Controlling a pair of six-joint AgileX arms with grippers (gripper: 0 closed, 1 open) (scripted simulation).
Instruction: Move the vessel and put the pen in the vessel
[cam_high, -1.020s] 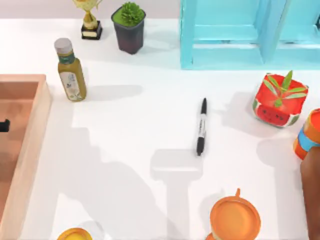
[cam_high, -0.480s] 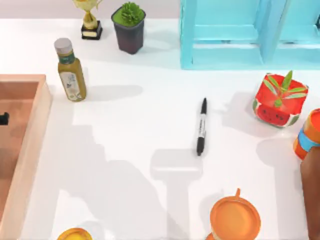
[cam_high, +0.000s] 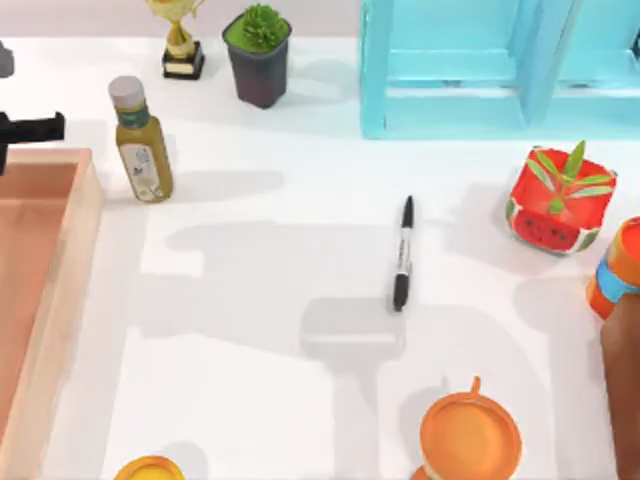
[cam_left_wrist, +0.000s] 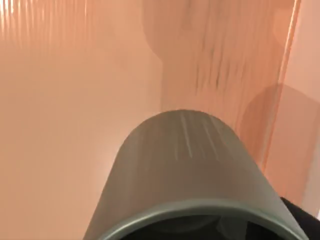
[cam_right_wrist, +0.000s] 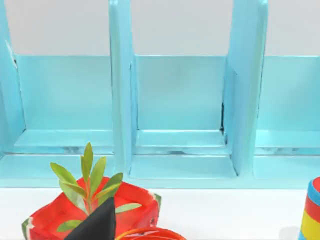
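A: Any writing to read here?

B: Hardly. The olive-green glass bottle (cam_high: 141, 142) with a pale cap carries a cream label, but its print is too small to make out. The slim black marker pen (cam_high: 402, 253) has a white label band round its middle with tiny dark marks, also unreadable.

A: Where does that pen lie?

B: Flat on the white table (cam_high: 250, 320), near the middle, running almost straight away from the front edge, well apart from the round orange handled cup (cam_high: 470, 437) near the front.

A: And the vessel?

B: The left wrist view shows it close up: a plain grey-green cylindrical cup (cam_left_wrist: 187, 175), smooth-walled, dark inside its rim, above the bottom of a light wooden tray (cam_left_wrist: 60, 125).

A: The left gripper?

B: From above, a black part of it (cam_high: 30, 128) pokes in at the table's left edge, just past the tray's far rim (cam_high: 45, 157). Whether its fingers clamp the cup I cannot tell.

A: The right arm?

B: Its camera faces a turquoise wooden shelf with open compartments (cam_right_wrist: 180, 115) and a red watermelon-patterned planter with green leaves (cam_right_wrist: 90, 210). A dark tip of the right gripper (cam_right_wrist: 97, 224) shows in front; finger spacing cannot be told.
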